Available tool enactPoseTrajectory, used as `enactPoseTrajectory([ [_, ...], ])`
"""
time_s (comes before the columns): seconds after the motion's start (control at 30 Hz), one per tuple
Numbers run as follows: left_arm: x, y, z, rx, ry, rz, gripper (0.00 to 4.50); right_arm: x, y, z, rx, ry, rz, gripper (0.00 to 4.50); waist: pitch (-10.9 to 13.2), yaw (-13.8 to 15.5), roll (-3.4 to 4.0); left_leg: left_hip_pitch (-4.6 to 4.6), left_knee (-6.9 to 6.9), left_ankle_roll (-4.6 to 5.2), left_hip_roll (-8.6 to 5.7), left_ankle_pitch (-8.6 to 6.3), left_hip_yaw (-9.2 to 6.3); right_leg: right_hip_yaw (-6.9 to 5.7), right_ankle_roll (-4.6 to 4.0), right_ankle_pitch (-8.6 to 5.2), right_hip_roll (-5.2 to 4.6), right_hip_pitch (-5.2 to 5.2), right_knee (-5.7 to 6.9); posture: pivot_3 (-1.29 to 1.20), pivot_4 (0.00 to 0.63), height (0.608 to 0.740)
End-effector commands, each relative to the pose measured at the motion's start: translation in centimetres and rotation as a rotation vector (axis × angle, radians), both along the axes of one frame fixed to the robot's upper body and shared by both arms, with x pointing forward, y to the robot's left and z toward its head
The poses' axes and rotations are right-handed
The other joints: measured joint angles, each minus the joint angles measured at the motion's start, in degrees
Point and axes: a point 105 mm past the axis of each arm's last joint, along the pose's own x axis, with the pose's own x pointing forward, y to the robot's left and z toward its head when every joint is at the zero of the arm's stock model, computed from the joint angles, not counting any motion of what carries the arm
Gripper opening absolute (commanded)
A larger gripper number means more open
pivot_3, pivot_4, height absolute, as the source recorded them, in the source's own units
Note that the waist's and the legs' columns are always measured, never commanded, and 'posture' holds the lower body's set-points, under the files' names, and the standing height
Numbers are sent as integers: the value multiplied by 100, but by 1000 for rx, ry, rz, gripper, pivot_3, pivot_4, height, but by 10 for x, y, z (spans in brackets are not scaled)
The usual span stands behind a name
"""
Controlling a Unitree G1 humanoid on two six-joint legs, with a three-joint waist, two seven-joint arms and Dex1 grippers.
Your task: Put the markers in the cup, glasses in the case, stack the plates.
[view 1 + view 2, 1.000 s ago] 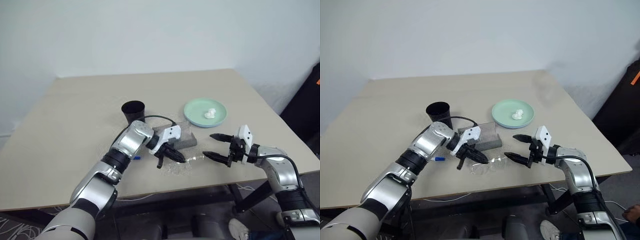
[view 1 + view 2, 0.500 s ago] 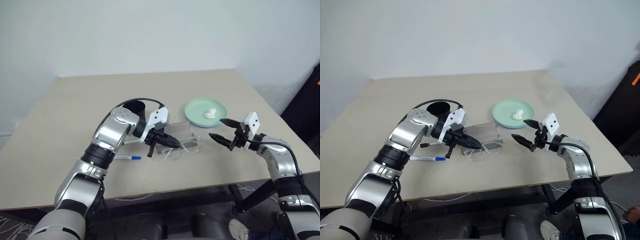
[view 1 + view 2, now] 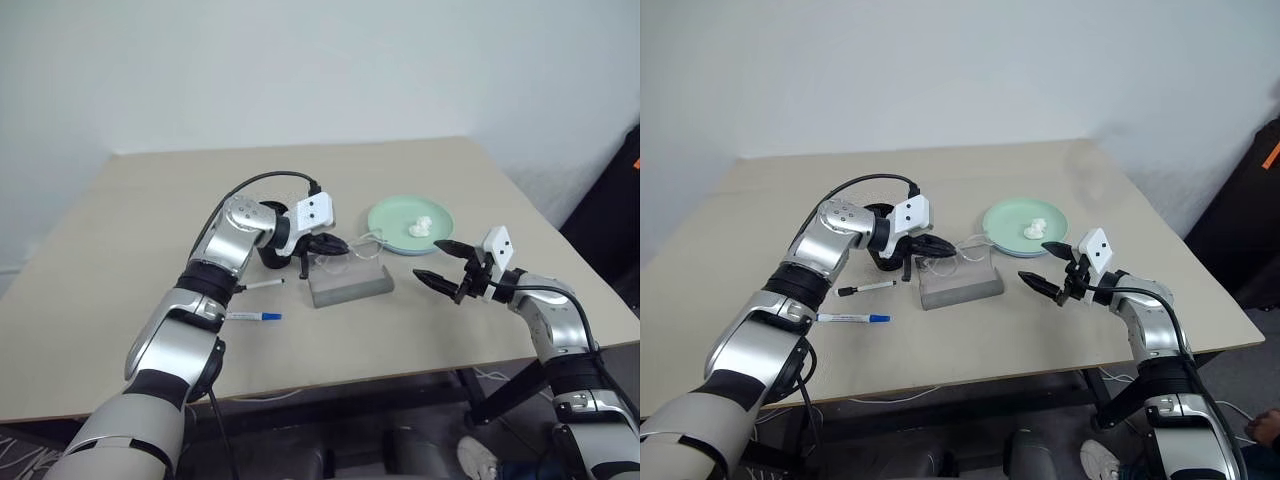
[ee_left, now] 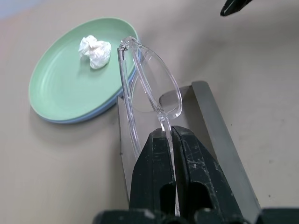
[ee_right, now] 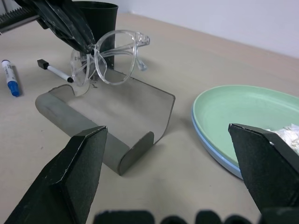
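Note:
My left gripper (image 3: 337, 245) is shut on the clear glasses (image 4: 150, 84), holding them by the frame just above the open grey case (image 3: 350, 285). The black cup (image 5: 98, 18) stands right behind that gripper, mostly hidden by the arm in the eye views. Both markers lie on the table to the left of the case, the black-capped one (image 3: 262, 285) farther back than the blue-capped one (image 3: 255, 316). The mint green plate (image 3: 395, 222) rests on the light blue plate (image 4: 88, 116). My right gripper (image 3: 441, 262) hovers open to the right of the case, holding nothing.
A small white crumpled lump (image 4: 96, 49) lies on the green plate. The beige table (image 3: 150, 210) has free room on its left half and at the back. Its front edge runs close below the markers and my right gripper.
My left gripper lifted the glasses from the table's front and carried them back and up over the case. The markers, covered by the arm before, now show. The right gripper moved slightly away.

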Motion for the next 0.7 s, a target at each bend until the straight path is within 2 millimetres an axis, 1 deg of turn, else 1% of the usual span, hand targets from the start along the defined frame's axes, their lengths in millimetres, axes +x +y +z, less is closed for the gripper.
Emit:
enactPoseTrajectory([
  [0.03, 8, -9, 3, 70, -101, -29, 11, -2, 6, 13, 15, -57, 18, 4500, 0, 16, 0, 1, 3, 0, -2, 0, -2, 0, 0, 0, -1, 1, 4, 0, 0, 728],
  [0.13, 9, -9, -2, 94, -118, -35, 11, -4, 4, 12, 16, -54, 14, 4500, 1, 38, -3, 0, 8, 1, -6, 0, 1, 1, 1, 0, -5, 1, 11, 0, 0, 728],
  [0.33, 5, -15, -20, 119, -87, -65, 11, -7, 5, 6, 23, -45, 4, 4500, 1, 47, -4, 1, 13, 1, -5, 0, 2, 2, 1, 0, -6, -2, 22, 0, 0, 728],
  [0.47, 5, -15, -23, 128, -84, -69, 11, -7, 5, 5, 24, -44, 2, 4500, 1, 48, -5, 2, 16, 1, -4, 0, 3, 1, 1, 0, -6, -1, 25, 0, 0, 728],
  [0.57, -6, -14, -34, 137, 27, -105, 11, -7, 6, 3, 24, -40, 1, 4500, 0, 49, -5, 2, 19, 1, -4, 0, 4, 1, 2, 0, -6, 0, 27, 0, 0, 728],
  [0.67, -7, -13, -36, 143, 51, -105, 11, -7, 7, 3, 24, -40, 4, 4500, 0, 48, -6, 4, 20, 1, -4, 0, 5, 1, 2, -1, -6, 2, 27, 0, 0, 728],
  [0.7, -7, -13, -37, 144, 58, -101, 208, -6, 8, 3, 25, -41, 6, 4500, 0, 48, -6, 4, 20, 1, -4, 0, 5, 1, 2, -1, -6, 2, 27, 0, 0, 728],
])
